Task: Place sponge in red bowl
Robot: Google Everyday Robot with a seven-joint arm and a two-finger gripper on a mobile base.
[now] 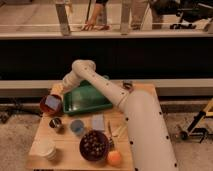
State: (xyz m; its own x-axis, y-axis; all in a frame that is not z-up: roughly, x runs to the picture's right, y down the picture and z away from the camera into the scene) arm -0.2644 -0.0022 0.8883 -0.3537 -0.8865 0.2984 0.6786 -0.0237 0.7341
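The small red bowl (45, 106) sits at the left edge of the wooden table, left of the green tray (87, 98). A pale blue-grey sponge (52, 102) lies inside the bowl. My gripper (59, 91) is at the end of the white arm, just above and behind the bowl's right rim and close to the sponge. The arm bends at its elbow (82, 67) above the tray and comes down left to the bowl.
In front of the tray stand a small metal cup (56, 123), a blue cup (77, 127) and a flat grey-blue pad (98, 121). A large dark maroon bowl (94, 145), an orange (114, 158) and a white cup (44, 148) sit near the front edge.
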